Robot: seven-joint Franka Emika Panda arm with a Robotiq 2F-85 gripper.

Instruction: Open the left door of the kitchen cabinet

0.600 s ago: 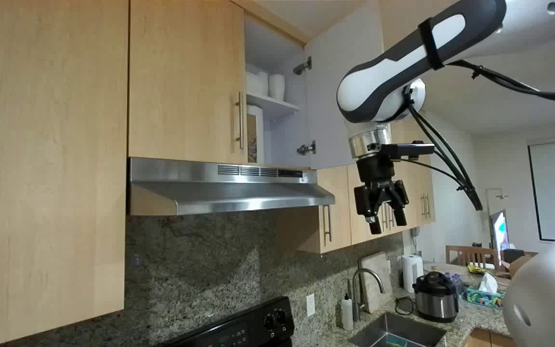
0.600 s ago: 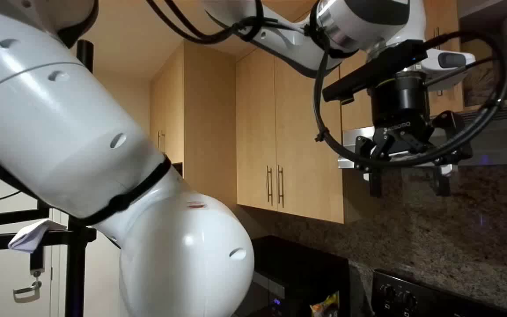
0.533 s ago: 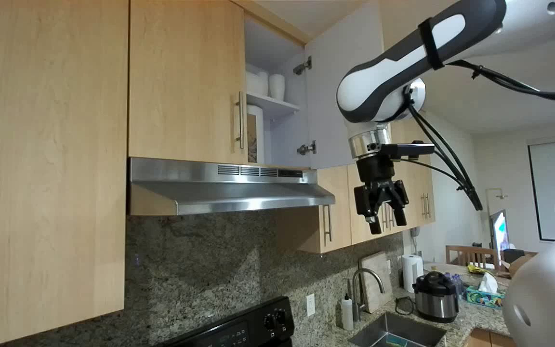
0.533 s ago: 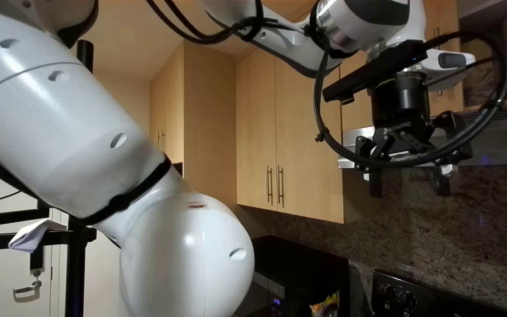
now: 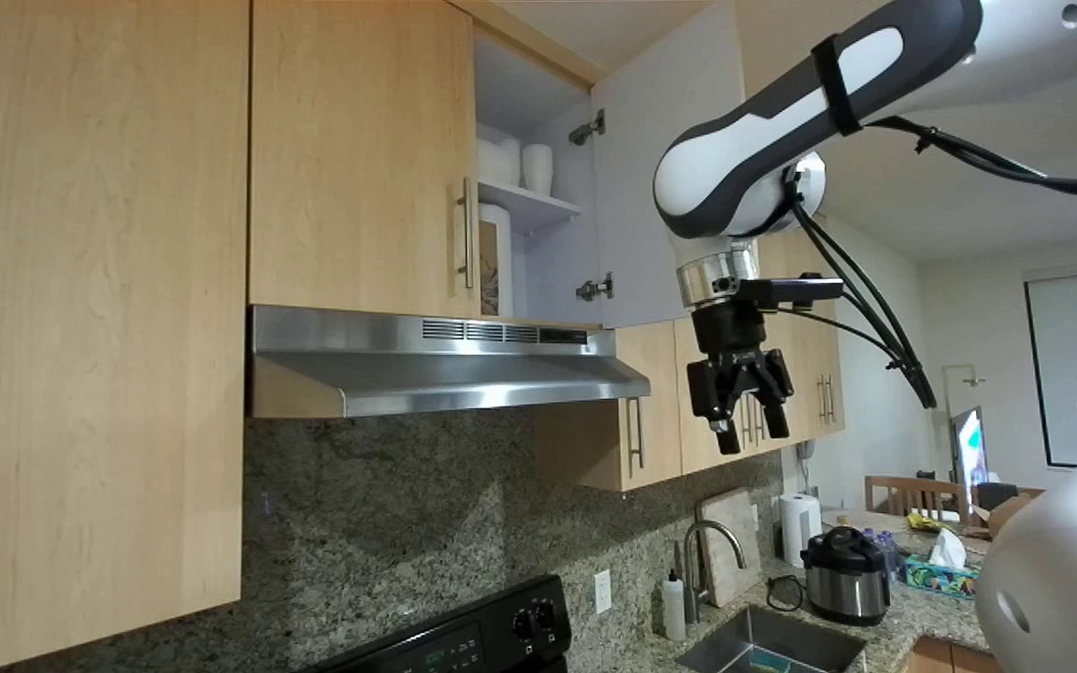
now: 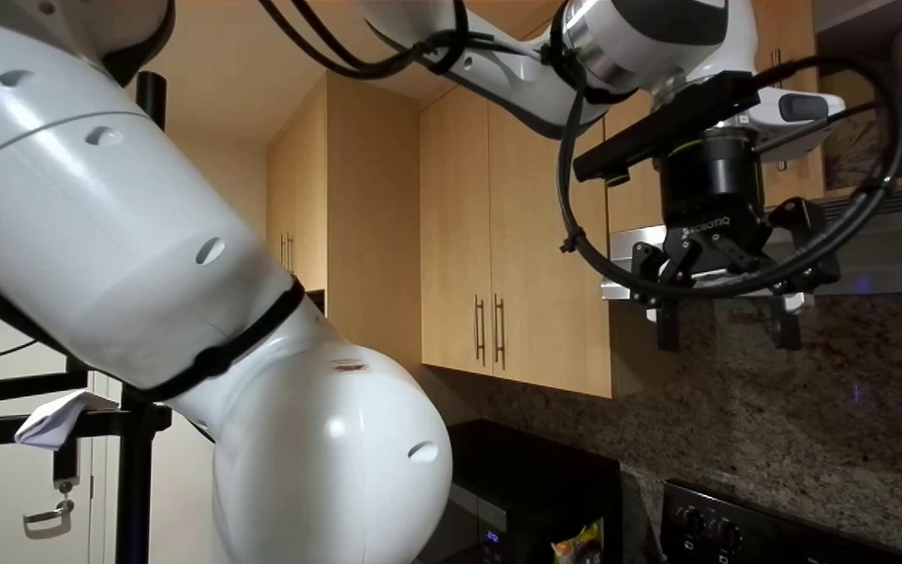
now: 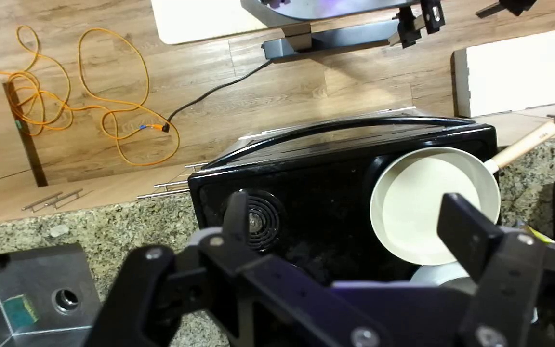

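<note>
The kitchen cabinet [image 5: 557, 257] hangs above the range hood, with white dishes on its shelf. Its left door [image 5: 361, 159], a light-wood panel, is closed in an exterior view. Its steel bar handle [image 5: 466, 234] is upright near the door's right edge. The left door [image 6: 802, 160] shows partly behind the arm in an exterior view. My gripper [image 5: 752, 432] points down, apart from the door, lower and to the right of the handle. In an exterior view the gripper [image 6: 727, 329] has its fingers spread. In the wrist view the gripper [image 7: 347, 224] is open with nothing between the fingers.
The other cabinet door [image 5: 665, 178] stands open beside the arm, pale inner face showing. The steel range hood [image 5: 445, 374] juts out below the cabinet. A tall wood panel [image 5: 90, 308] is at far left. Below the gripper are the black stove [image 7: 316, 207] and a cream pan [image 7: 417, 212].
</note>
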